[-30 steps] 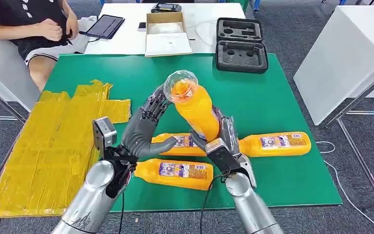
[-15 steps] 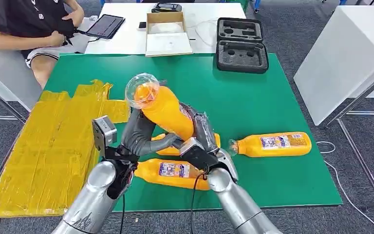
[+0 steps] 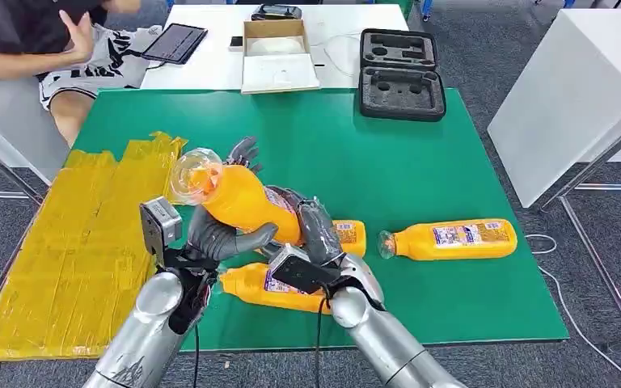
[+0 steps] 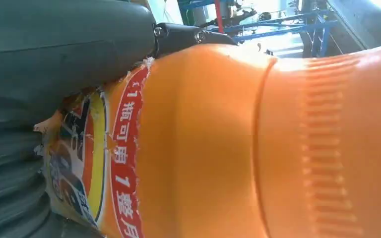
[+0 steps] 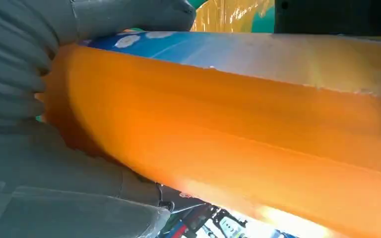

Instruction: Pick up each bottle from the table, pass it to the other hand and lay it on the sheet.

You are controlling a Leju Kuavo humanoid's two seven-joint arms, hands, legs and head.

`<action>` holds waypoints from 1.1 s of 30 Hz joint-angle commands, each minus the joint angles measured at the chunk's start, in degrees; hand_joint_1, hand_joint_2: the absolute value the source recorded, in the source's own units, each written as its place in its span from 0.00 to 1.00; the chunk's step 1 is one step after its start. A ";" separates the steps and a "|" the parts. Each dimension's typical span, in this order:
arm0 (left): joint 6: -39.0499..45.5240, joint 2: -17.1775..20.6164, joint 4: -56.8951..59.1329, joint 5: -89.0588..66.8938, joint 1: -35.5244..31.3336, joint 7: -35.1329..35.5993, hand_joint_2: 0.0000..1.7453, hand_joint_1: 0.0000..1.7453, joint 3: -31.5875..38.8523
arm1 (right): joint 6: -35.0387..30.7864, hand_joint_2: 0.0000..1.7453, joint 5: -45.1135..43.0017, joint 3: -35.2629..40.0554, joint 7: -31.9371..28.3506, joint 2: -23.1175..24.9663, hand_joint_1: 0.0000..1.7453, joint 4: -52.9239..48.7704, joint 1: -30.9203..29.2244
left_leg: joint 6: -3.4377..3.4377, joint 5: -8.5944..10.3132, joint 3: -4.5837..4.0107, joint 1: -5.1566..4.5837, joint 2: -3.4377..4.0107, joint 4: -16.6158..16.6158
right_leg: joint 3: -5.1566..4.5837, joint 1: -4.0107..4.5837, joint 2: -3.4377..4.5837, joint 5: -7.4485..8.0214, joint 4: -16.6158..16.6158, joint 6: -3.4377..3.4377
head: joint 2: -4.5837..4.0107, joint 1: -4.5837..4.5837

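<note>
A bottle (image 3: 279,288) lay on the green table (image 3: 420,170) nearest the robot, partly under its arms. Above it, the right hand (image 3: 311,234) and left hand (image 3: 218,234) both gripped the raised bottle (image 3: 238,198), tilted toward the yellow sheet (image 3: 73,242) at left. Farther right lay another bottle (image 3: 453,239).

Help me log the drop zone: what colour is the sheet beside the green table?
Yellow; the sheet shows best in the head view.
</note>
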 commanded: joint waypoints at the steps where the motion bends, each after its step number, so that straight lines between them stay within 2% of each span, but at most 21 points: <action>1: -0.15 0.50 1.10 -0.06 -2.65 0.38 1.00 0.00 -0.85 | 1.39 1.00 0.86 4.87 -0.27 -1.04 1.00 4.07 -1.43 | -0.20 -0.19 0.32 0.10 0.13 0.08 | 0.38 0.12 -0.01 -0.15 -0.02 -0.09 | 0.00 0.00; 2: -0.15 0.50 1.10 -0.06 -2.65 0.38 1.00 0.00 -0.85 | 1.39 1.00 0.86 4.87 -0.27 -1.04 1.00 4.07 -1.43 | -0.16 -0.13 0.23 0.07 0.10 0.04 | 0.27 0.09 -0.01 -0.10 -0.03 -0.07 | 0.00 -0.02; 5: 0.15 0.70 1.39 -0.08 -2.51 0.33 1.00 0.00 0.67 | 7.59 1.00 0.77 7.03 0.44 -2.50 1.00 2.81 -0.76 | -0.24 -0.23 0.36 0.13 0.11 0.11 | 0.44 0.14 -0.05 -0.19 -0.01 -0.11 | 0.00 0.00; 6: 0.12 0.77 1.82 0.26 -2.60 0.16 1.00 0.00 1.56 | 10.51 1.00 0.21 7.86 -0.52 -3.49 1.00 1.89 -0.38 | -0.15 -0.10 0.20 0.07 0.06 0.03 | 0.25 0.08 -0.04 -0.09 -0.04 -0.07 | 0.00 0.00; 11: -0.24 1.12 2.62 0.75 -3.00 -0.25 1.00 0.00 2.75 | 15.52 1.00 -2.03 8.18 -3.55 -5.89 1.00 -1.48 0.59 | -0.20 -0.16 0.26 0.12 -0.01 0.08 | 0.35 0.13 -0.15 -0.16 -0.03 -0.09 | 0.00 -0.02; 15: -0.32 0.79 2.94 1.18 -2.91 -0.50 1.00 0.02 3.71 | 22.91 1.00 -9.07 6.83 -6.41 -6.64 1.00 -2.97 1.16 | -0.19 -0.16 0.25 0.11 -0.01 0.08 | 0.32 0.12 -0.14 -0.16 -0.03 -0.08 | 0.00 0.00; 16: -0.31 0.79 3.04 1.20 -2.95 -0.51 1.00 0.65 3.85 | 23.44 1.00 -9.93 6.37 -6.83 -6.93 1.00 -3.37 1.09 | -0.24 -0.24 0.37 0.13 0.02 0.13 | 0.46 0.15 -0.15 -0.23 -0.01 -0.10 | 0.00 -0.02; 17: -0.33 0.82 3.09 1.21 -2.97 -0.55 1.00 1.00 3.93 | 23.64 1.00 -10.28 6.15 -6.95 -7.04 1.00 -3.68 1.08 | -0.16 -0.13 0.20 0.09 0.01 0.07 | 0.26 0.10 -0.11 -0.12 -0.03 -0.07 | 0.00 0.00; 23: -0.46 0.72 3.46 1.29 -3.02 -0.72 1.00 1.00 4.42 | 23.88 1.00 -11.43 4.71 -5.87 -6.80 1.00 -5.09 0.47 | -0.12 -0.06 0.07 0.04 0.03 0.04 | 0.09 0.05 -0.05 -0.05 0.00 -0.05 | 0.00 0.00; 25: -0.47 0.67 3.56 1.32 -2.95 -0.72 1.00 1.00 4.46 | 23.09 1.00 -10.73 4.67 -5.24 -6.62 1.00 -4.91 0.46 | -0.25 -0.21 0.28 0.11 0.10 0.14 | 0.34 0.13 -0.05 -0.18 0.04 -0.11 | 0.00 0.00; 27: -0.45 0.83 3.59 1.37 -2.51 -0.75 1.00 1.00 4.41 | 22.97 1.00 -10.81 4.05 -5.28 -6.37 1.00 -4.89 0.92 | -0.13 -0.05 0.09 0.04 0.03 0.02 | 0.11 0.05 -0.05 -0.05 -0.02 -0.06 | 0.00 0.00; 33: -0.51 1.03 3.40 1.54 -1.91 -0.86 1.00 1.00 4.44 | 23.23 1.00 -11.52 3.33 -5.82 -6.85 1.00 -6.32 1.43 | -0.24 -0.24 0.36 0.10 0.11 0.11 | 0.41 0.13 -0.05 -0.20 0.00 -0.11 | 0.00 -0.02</action>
